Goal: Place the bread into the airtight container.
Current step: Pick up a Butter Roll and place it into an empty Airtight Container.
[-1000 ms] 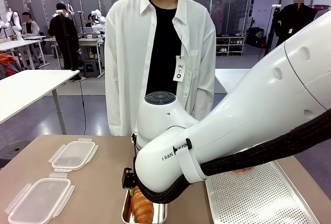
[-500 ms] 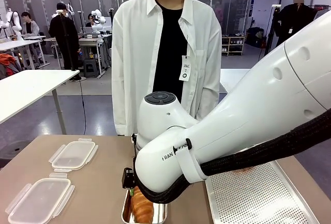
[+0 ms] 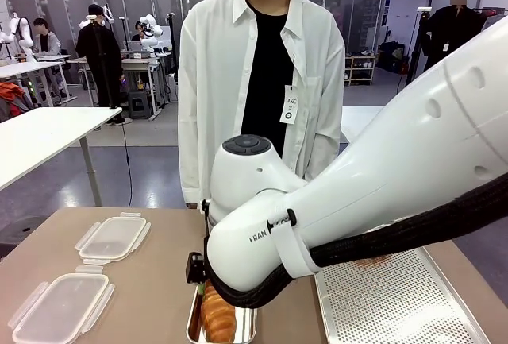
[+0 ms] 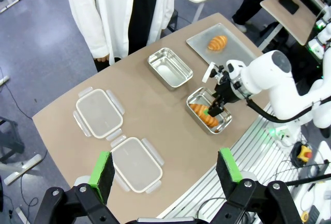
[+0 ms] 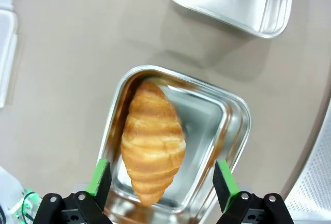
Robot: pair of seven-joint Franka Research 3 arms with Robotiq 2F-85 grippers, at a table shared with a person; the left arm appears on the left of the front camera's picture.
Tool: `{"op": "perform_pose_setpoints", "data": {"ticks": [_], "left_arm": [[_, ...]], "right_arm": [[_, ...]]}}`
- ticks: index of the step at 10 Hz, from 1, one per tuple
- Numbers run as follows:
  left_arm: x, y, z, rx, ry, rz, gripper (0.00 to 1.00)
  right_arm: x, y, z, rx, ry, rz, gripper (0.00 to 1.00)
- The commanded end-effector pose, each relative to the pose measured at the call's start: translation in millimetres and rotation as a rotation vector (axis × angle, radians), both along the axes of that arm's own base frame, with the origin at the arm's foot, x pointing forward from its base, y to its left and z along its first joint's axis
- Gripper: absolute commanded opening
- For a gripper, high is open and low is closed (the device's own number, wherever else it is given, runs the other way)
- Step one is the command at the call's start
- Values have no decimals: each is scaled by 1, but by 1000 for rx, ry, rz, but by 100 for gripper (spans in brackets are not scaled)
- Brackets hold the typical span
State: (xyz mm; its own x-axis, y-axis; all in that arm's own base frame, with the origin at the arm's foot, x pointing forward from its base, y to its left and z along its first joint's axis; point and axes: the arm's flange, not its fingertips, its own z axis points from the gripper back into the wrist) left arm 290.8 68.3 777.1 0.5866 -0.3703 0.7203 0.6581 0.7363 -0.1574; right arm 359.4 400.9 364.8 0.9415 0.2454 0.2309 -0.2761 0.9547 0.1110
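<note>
Lying beneath right hand (image 5: 161, 177): bread (image 5: 152, 136).

- Golden-brown, ridged croissant (image 5: 152, 141): lies flat inside the container, lengthwise along one long wall.
- Shiny rectangular steel container (image 5: 238, 125): round-cornered, lidless, upright, near the middle of the robot-side edge of the tabletop (image 5: 67, 53).

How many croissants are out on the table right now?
2. One croissant lies in a steel container; a second croissant sits on the perforated tray. Others may be hidden.
</note>
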Motion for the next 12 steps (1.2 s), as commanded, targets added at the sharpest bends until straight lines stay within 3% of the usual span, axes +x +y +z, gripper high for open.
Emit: {"op": "perform_pose_setpoints", "data": {"ticks": [1,4,7,8,10,12], "left_arm": [[0,-1,1,-1,-3,-9,100],[0,-1,1,-1,-3,-9,100],[0,-1,1,-1,-3,-9,100],[0,-1,1,-1,-3,-9,100],[0,-1,1,-1,-3,-9,100],[0,-1,1,-1,-3,-9,100]], "right_arm": [[-4,-17,46,2,-40,47,100],[-20,-65,128,9,-73,134,100],[-34,-156,224,-12,-93,288,100],[-31,-188,246,-34,-129,281,100],[-22,-250,267,-93,-209,325,100],[8,-308,261,-132,-227,415,100]]}}
